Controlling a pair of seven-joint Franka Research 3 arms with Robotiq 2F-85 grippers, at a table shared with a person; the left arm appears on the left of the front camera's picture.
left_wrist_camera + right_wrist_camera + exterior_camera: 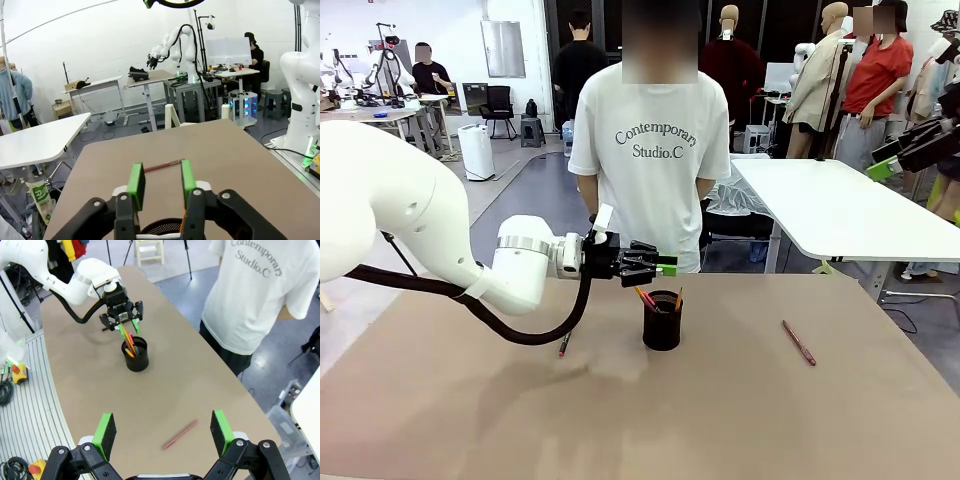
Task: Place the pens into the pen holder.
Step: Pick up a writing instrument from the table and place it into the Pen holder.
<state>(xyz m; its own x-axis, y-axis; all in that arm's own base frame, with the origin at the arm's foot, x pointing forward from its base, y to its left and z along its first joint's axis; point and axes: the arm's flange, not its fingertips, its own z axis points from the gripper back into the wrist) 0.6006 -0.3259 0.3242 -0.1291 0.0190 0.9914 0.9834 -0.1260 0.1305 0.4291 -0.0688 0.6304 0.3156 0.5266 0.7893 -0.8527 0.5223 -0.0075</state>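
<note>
Your pen holder (662,330) stands upright on the table (740,420), about mid-table, on your side of the person (650,160) in the white T-shirt. At least three pens stand tilted in it. A reddish pen (645,297) and an orange one lean out over the holder's left rim, and an orange-yellow pen (678,298) leans at its right rim.

Two more lie flat outside the holder. The pinkish-red pen (798,342) rests on the table well to the right of the holder, touching nothing. The dark pen (563,345), red at its near end, lies to the left of the holder, under the loop of the black cable (525,338) that hangs from the left arm.

Your left gripper (665,266) hangs just above the holder, level with the table and pointing to the robot's right, its fingertips over the sticking-up pen ends. Its jaws are parted by a moderate gap with nothing between the green pads. In the left wrist view the holder's rim sits just below them.

Your right gripper (162,427) is up high and well to the right of the holder, looking down on the pinkish-red pen. Its jaws are spread wide and hold nothing.
</note>
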